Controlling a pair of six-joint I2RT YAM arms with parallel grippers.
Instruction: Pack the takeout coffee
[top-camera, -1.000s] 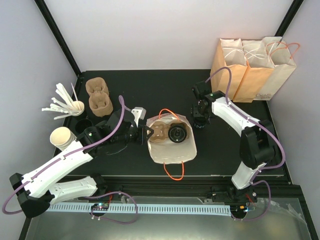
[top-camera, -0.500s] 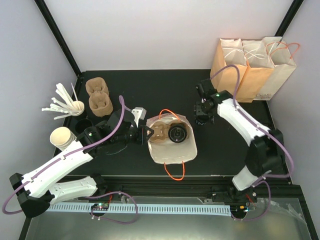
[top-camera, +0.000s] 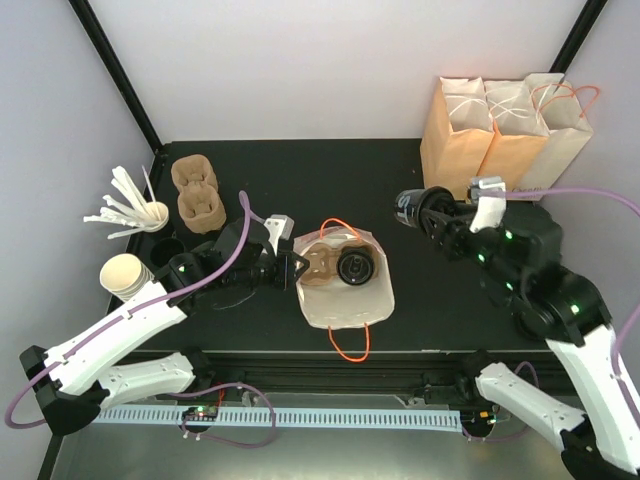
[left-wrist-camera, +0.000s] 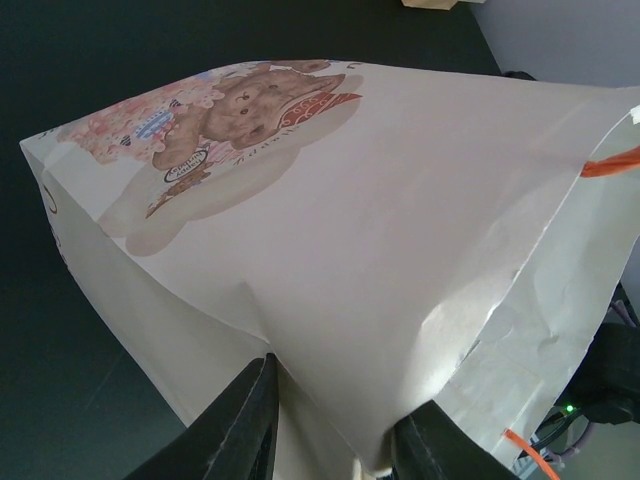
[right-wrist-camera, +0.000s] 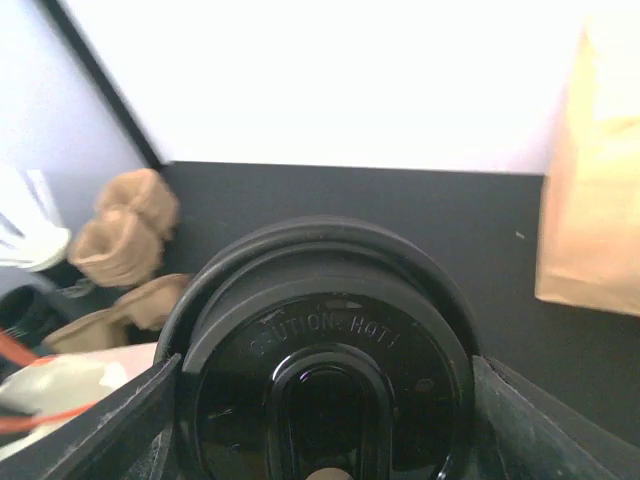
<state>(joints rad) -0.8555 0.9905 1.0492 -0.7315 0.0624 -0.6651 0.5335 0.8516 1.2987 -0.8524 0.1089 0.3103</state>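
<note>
- Right fingers (right-wrist-camera: 140, 430) first: one on each side of the black lid, clamped on the cup. The right gripper (top-camera: 418, 212) has the takeout coffee (top-camera: 405, 207) firmly in hand.
- That coffee is held up off the black table (top-camera: 300, 170), right of the white paper bag (top-camera: 345, 305) and apart from it, in front of the brown bags.
- Up close in the right wrist view, the takeout coffee (right-wrist-camera: 325, 340) shows a round black plastic lid with a raised rim. It has an oval recess in the middle and "CAUTION HOT" embossed above that.
- Left fingers (left-wrist-camera: 240, 425): both are pinched on a fold of the white bag's wall, so the left gripper (top-camera: 292, 268) holds the bag at its left edge.
- One white paper bag stands upright, with a teddy-bear print (left-wrist-camera: 250, 105) and orange cord handles (top-camera: 348, 345).
- Black lidded cups: two. One is in the right gripper; the second black cup (top-camera: 355, 267) sits in a brown pulp carrier (top-camera: 320, 262) inside the white bag.
- Brown paper bags (top-camera: 505, 140): two, upright in a row at the back right corner, with another white bag beside them.
- Back left: a pile of brown pulp carriers (top-camera: 197, 190), number in it unclear.
- Left edge: one stack of white paper cups (top-camera: 125, 272) and one cup of white utensils (top-camera: 150, 212).
</note>
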